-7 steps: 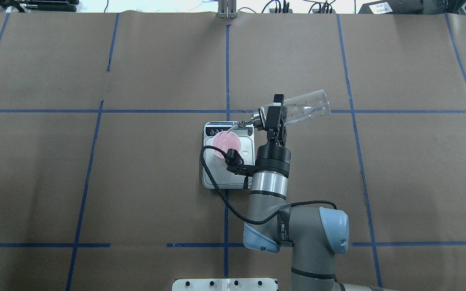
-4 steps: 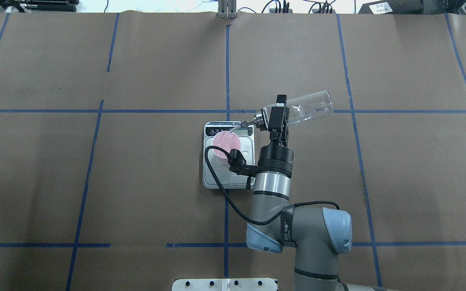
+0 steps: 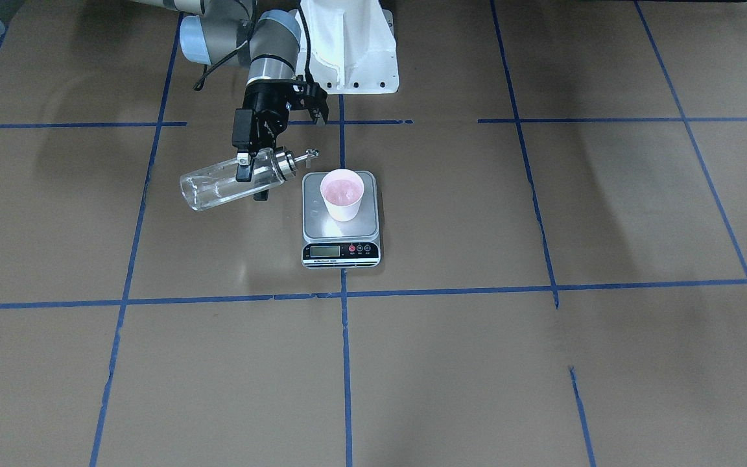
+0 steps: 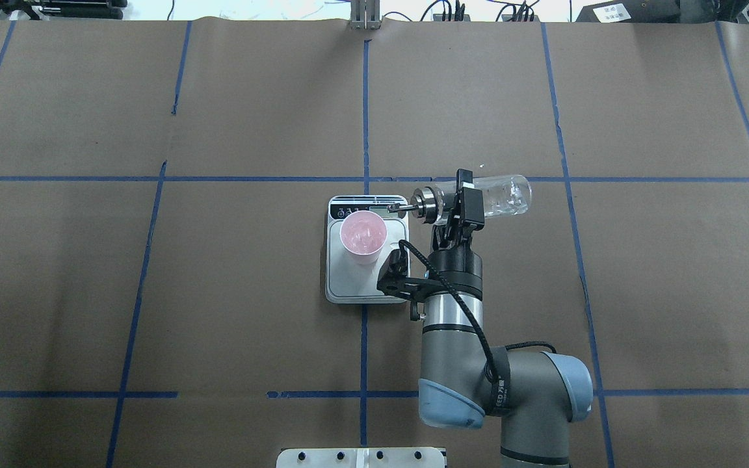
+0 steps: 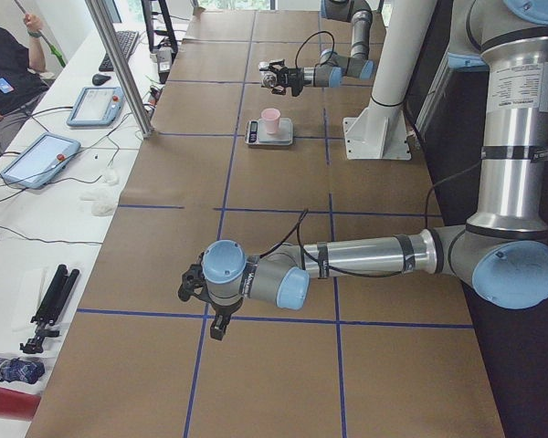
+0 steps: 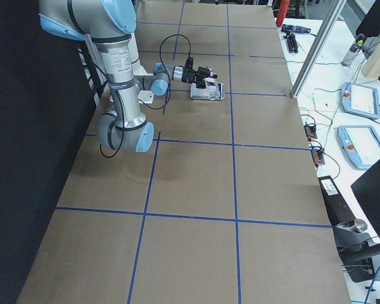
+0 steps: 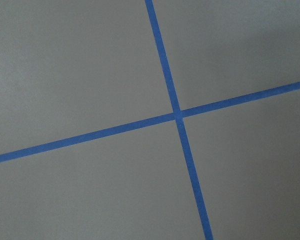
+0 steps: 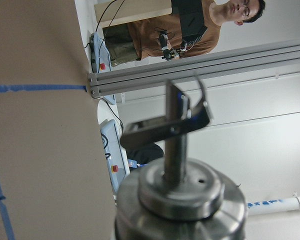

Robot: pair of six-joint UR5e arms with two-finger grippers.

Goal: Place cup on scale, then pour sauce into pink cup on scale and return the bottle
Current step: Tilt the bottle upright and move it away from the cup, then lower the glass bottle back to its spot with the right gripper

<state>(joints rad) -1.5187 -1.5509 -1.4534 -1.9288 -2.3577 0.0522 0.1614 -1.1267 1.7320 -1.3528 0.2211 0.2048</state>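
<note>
Right gripper (image 4: 465, 200) jaws clamp clear glass silver-capped bottle (image 4: 504, 195) near-level beside flat silver scale (image 4: 361, 286), likely to halt flow into pale pink cup (image 4: 363, 235). Left gripper (image 5: 201, 292): can't tell jaw state.

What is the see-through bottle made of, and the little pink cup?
The bottle looks like clear glass or hard plastic: you see the table through it. Its cap seems shiny silver metal, by its gleam. The cup looks like matte pink plastic or paper; hard to tell.
</note>
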